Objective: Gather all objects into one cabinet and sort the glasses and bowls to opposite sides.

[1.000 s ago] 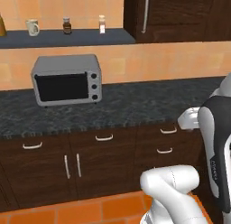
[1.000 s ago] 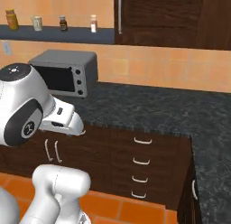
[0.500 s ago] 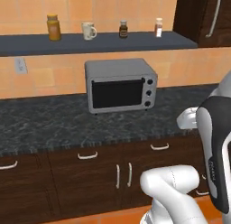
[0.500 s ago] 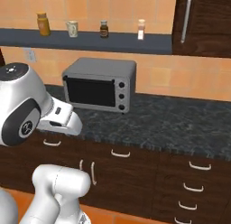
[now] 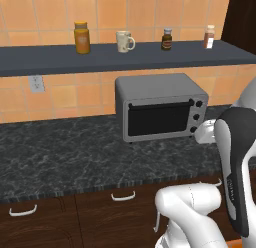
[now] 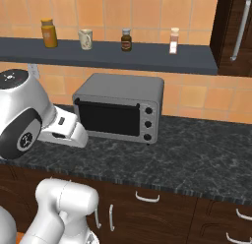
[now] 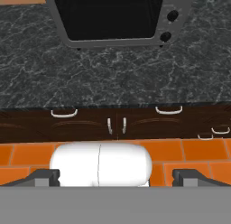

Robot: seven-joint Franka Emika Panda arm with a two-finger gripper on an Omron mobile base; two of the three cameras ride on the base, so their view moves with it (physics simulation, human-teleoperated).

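Here, tool [image 7: 115, 175] released wide above counter [image 7: 113, 78], toaster oven [image 7: 113, 15] ahead

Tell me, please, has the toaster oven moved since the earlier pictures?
No; the toaster oven still sits below the mug and spice bottle; the camera moved.

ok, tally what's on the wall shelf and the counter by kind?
Jars and bottles: 3 (yellow-orange jar, dark bottle, pale spice bottle)
Mugs: 1 (cream mug)
Toaster ovens: 1 (grey toaster oven, on the counter)
Total: 5
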